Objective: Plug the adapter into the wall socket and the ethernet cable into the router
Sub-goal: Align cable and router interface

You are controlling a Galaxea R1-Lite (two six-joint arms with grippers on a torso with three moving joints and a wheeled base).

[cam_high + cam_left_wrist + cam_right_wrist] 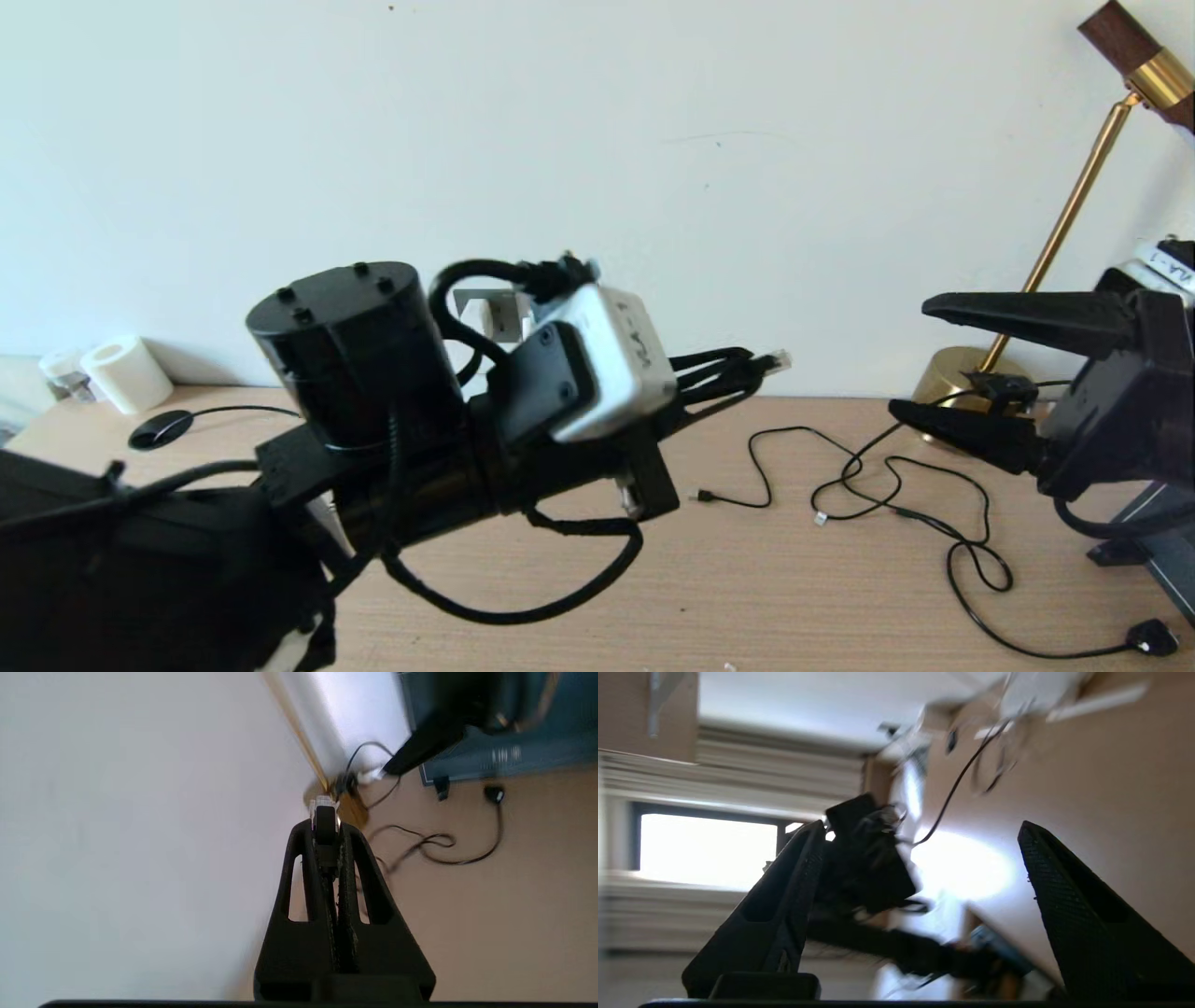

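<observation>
Head view: the left gripper [747, 366], raised above the table [747, 579], clamps the ethernet cable [773, 360], its plug lying level and pointing toward the right gripper [920, 359], whose fingers are spread. Left wrist view: the plug [323, 807] protrudes past the closed fingertips. Right wrist view: fingers [1064, 877] apart.
</observation>
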